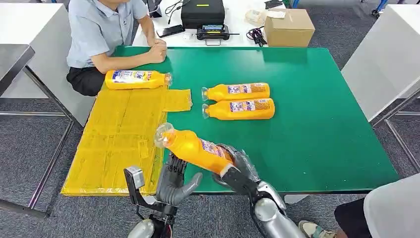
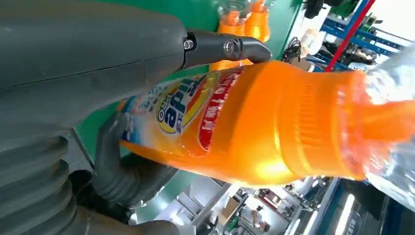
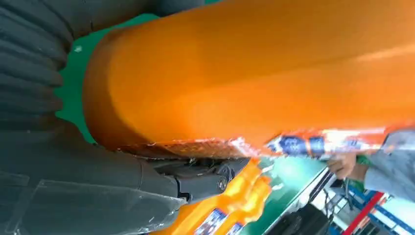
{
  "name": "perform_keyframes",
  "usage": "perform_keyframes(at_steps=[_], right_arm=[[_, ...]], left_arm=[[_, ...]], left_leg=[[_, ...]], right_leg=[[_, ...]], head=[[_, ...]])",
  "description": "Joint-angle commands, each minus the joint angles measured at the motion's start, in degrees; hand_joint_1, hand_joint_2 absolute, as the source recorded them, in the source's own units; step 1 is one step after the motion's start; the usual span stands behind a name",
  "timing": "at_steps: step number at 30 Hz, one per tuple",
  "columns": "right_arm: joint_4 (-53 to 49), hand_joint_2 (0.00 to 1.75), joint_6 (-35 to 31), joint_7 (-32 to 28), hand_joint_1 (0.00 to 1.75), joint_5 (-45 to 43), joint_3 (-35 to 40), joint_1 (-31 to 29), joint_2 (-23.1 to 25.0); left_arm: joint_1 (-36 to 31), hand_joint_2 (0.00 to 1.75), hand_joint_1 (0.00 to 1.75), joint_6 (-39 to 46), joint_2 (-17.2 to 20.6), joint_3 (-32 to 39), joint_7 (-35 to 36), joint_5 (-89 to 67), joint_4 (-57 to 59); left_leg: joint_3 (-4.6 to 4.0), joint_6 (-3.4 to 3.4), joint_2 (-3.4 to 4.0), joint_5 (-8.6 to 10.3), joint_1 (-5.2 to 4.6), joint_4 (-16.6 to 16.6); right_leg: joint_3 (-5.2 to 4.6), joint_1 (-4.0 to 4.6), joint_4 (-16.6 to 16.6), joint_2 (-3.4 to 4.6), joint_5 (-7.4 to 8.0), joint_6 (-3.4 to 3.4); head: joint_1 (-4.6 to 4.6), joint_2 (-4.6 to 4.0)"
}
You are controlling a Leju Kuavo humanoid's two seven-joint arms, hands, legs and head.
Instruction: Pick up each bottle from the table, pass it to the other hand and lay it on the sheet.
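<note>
My right hand grips an orange bottle by its base end, cap pointing up and to the left over the table's front edge. The same bottle looms close in the left wrist view and its orange body in the right wrist view. My left hand is just below the bottle's neck end with fingers spread, holding nothing. Two more orange bottles lie side by side mid-table. A fourth bottle lies on the far end of the yellow sheet.
A person sits at the table's far left corner, forearms on the green table. A cardboard box and a black case stand beyond the far edge. Another person's leg is at the front right.
</note>
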Motion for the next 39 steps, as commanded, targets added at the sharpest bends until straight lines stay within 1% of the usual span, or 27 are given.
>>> perform_keyframes(at_steps=[1, 3, 5, 6, 7, 8, 9, 11, 13, 15, 18, 20, 24, 27, 29, 32, 33, 34, 35, 36, 37, 39], right_arm=[[9.9, 1.75, -1.2, 0.8, 1.75, 1.2, 6.3, -6.6, 2.2], [11.0, 1.75, -2.4, 0.2, 1.75, 1.5, 6.7, -6.9, 2.6], [10.7, 1.75, -2.6, 0.2, 1.75, 2.1, 7.8, -6.9, 2.6], [10.3, 1.75, -2.3, 0.1, 1.75, 2.0, 8.4, -7.1, 2.7], [9.8, 1.75, -2.0, 0.2, 1.75, 2.0, 9.1, -7.2, 2.7], [9.2, 1.75, -1.8, 0.2, 1.75, 1.9, 9.5, -7.2, 2.8], [8.3, 1.75, -1.6, 0.3, 1.75, 1.8, 10.2, -7.1, 2.7], [7.3, 1.75, -1.4, 0.5, 1.75, 1.7, 11.0, -7.1, 2.5], [7.3, 1.75, -1.4, 0.5, 1.75, 1.7, 11.0, -7.1, 2.5], [6.8, 1.75, -1.2, 0.6, 1.75, 1.7, 11.7, -7.1, 2.1], [6.3, 1.75, -0.8, 0.6, 1.75, 1.6, 12.3, -7.4, 1.9], [6.4, 1.75, 0.6, 0.7, 1.75, 0.4, 12.7, -8.0, 2.1], [6.4, 1.75, 1.1, 1.0, 1.75, 0.2, 12.9, -8.5, 2.4], [6.8, 1.75, 2.2, 1.2, 1.75, -1.1, 13.3, -8.9, 2.5], [7.2, 1.75, 3.6, 1.1, 1.75, -3.4, 12.3, -8.8, 2.5], [7.2, 1.75, 3.8, 0.9, 1.75, -3.6, 12.2, -8.6, 2.1], [7.0, 1.75, 3.8, 0.7, 1.75, -3.7, 12.1, -8.5, 2.0], [6.7, 1.75, 4.4, 0.4, 1.75, -4.6, 11.7, -8.3, 1.8], [6.6, 1.75, 4.5, 0.4, 1.75, -4.6, 11.6, -8.2, 1.5], [6.6, 1.75, 4.7, 0.3, 1.75, -4.8, 11.5, -8.2, 1.4], [6.6, 1.75, 5.5, 0.0, 1.75, -5.6, 11.3, -8.2, 1.3], [6.7, 1.75, 5.6, -0.1, 1.75, -5.1, 11.6, -8.5, 1.0]], left_arm=[[-4.8, 1.75, 0.0, -1.8, 0.2, 0.0, 0.1, 2.4, 5.3], [-5.1, 1.75, 0.0, -1.7, -0.1, -0.1, -0.9, 2.1, 5.2], [-5.5, 1.75, 0.0, -1.2, -0.4, -0.3, -1.8, 1.4, 4.8], [-6.1, 1.75, 0.0, -0.6, -0.8, -0.2, -2.2, 1.3, 5.0], [-6.5, 1.75, 0.0, 0.8, -1.3, 0.2, -2.9, 1.2, 5.2], [-6.9, 1.75, 0.0, 2.4, -1.6, 0.5, -4.2, 0.3, 5.2], [-7.4, 1.75, 0.0, 4.8, -2.0, 0.9, -5.7, -0.7, 5.4], [-8.0, 1.75, 0.0, 6.9, -2.3, 1.4, -7.4, -1.8, 5.5], [-8.0, 1.75, 0.0, 6.9, -2.3, 1.4, -7.4, -1.8, 5.5], [-7.9, 1.75, 0.0, 8.1, -2.4, 2.0, -8.6, -2.2, 5.3], [-7.9, 1.75, 0.0, 8.2, -2.3, 2.4, -8.8, -1.7, 5.1], [-8.5, 1.75, 0.0, 8.9, -2.8, 3.1, -10.8, -2.3, 4.8], [-9.1, 1.75, 0.0, 9.5, -3.3, 3.2, -10.5, -2.5, 4.6], [-8.6, 1.75, 0.0, 7.9, -3.1, 3.4, -10.4, -2.0, 3.9], [-7.6, 1.75, 0.0, 4.5, -2.1, 2.8, -8.7, -0.3, 2.9], [-6.6, 1.75, 0.0, 3.9, -1.6, 2.6, -9.0, -0.1, 2.8], [-6.5, 1.75, 0.05, 2.7, -1.4, 2.5, -8.8, 0.6, 2.6], [-6.3, 1.75, 1.06, 0.8, -0.9, 2.1, -8.5, 1.3, 2.4], [-6.1, 1.75, 1.62, 0.3, -0.7, 1.9, -8.7, 1.0, 2.3], [-6.1, 1.75, 1.75, 0.1, -0.5, 1.7, -8.9, 0.7, 2.4], [-6.2, 1.75, 1.75, -0.2, -0.5, 1.5, -9.1, 0.5, 2.6], [-6.3, 1.75, 1.75, -0.8, -0.6, 1.3, -9.4, -0.1, 3.2]], left_leg=[[0.15, -0.1, 0.15, -0.04, 0.05, 0.0], [0.26, -0.15, 0.25, -0.11, 0.13, 0.0], [0.28, -0.16, 0.16, -0.1, 0.11, 0.0], [0.14, -0.1, 0.09, -0.06, 0.06, 0.0], [0.23, -0.14, 0.13, -0.11, 0.1, 0.0], [0.06, -0.09, 0.1, -0.05, 0.06, 0.0], [0.14, -0.12, 0.12, -0.1, 0.09, 0.1], [0.18, -0.14, 0.12, -0.1, 0.12, 0.0], [0.04, -0.08, 0.04, -0.02, 0.05, 0.0], [0.13, -0.11, 0.08, -0.05, 0.07, 0.0], [0.09, -0.09, 0.07, -0.04, 0.05, 0.0], [0.12, -0.1, 0.12, -0.06, 0.06, 0.0], [0.01, -0.07, 0.04, -0.01, 0.04, 0.0], [0.15, -0.11, 0.12, -0.08, 0.09, 0.0], [0.04, -0.06, 0.07, -0.01, 0.04, 0.0], [0.12, -0.08, 0.08, -0.03, 0.04, 0.0], [0.07, -0.05, 0.08, -0.01, 0.01, 0.0], [0.2, -0.1, 0.15, -0.08, 0.06, 0.0], [0.17, -0.1, 0.14, -0.07, 0.05, 0.0], [0.13, -0.09, 0.09, -0.05, 0.04, 0.0], [0.23, -0.12, 0.12, -0.09, 0.06, 0.0], [0.08, -0.06, 0.07, -0.02, 0.03, 0.0]], right_leg=[[0.12, 0.06, 0.0, 0.12, 0.01, -0.11], [0.22, 0.14, -0.1, 0.2, -0.02, -0.19], [0.26, 0.12, -0.1, 0.11, -0.04, -0.19], [0.12, 0.07, 0.0, 0.05, -0.03, -0.12], [0.2, 0.11, 0.0, 0.09, -0.07, -0.17], [0.04, 0.06, 0.0, 0.06, -0.02, -0.11], [0.12, 0.09, 0.0, 0.08, -0.06, -0.15], [0.17, 0.13, 0.0, 0.06, -0.07, -0.17], [0.03, 0.05, 0.0, 0.01, -0.02, -0.09], [0.1, 0.08, 0.0, 0.04, -0.04, -0.13], [0.07, 0.06, 0.0, 0.04, -0.02, -0.11], [0.09, 0.06, 0.0, 0.07, -0.03, -0.12], [-0.01, 0.04, 0.0, 0.01, -0.01, -0.08], [0.13, 0.09, 0.0, 0.08, -0.04, -0.14], [0.01, 0.04, 0.0, 0.03, 0.0, -0.07], [0.09, 0.05, 0.0, 0.04, -0.02, -0.1], [0.04, 0.02, 0.0, 0.05, -0.01, -0.07], [0.16, 0.07, 0.0, 0.1, -0.05, -0.13], [0.14, 0.06, 0.0, 0.09, -0.05, -0.12], [0.11, 0.05, 0.0, 0.05, -0.04, -0.1], [0.19, 0.07, 0.0, 0.07, -0.07, -0.15], [0.05, 0.04, 0.0, 0.04, -0.01, -0.08]], head=[[0.0, 0.0], [0.0, 0.0], [-0.02, 0.0], [-0.02, 0.0], [0.0, 0.0], [-0.02, 0.0], [0.0, 0.0], [0.0, 0.0], [0.0, 0.0], [0.0, 0.0], [0.0, 0.0], [-0.02, 0.0], [0.0, 0.0], [0.0, 0.0], [0.0, 0.0], [0.0, 0.0], [0.0, 0.0], [-0.02, 0.0], [0.0, 0.0], [-0.02, 0.0], [0.0, 0.0], [0.0, 0.0]])
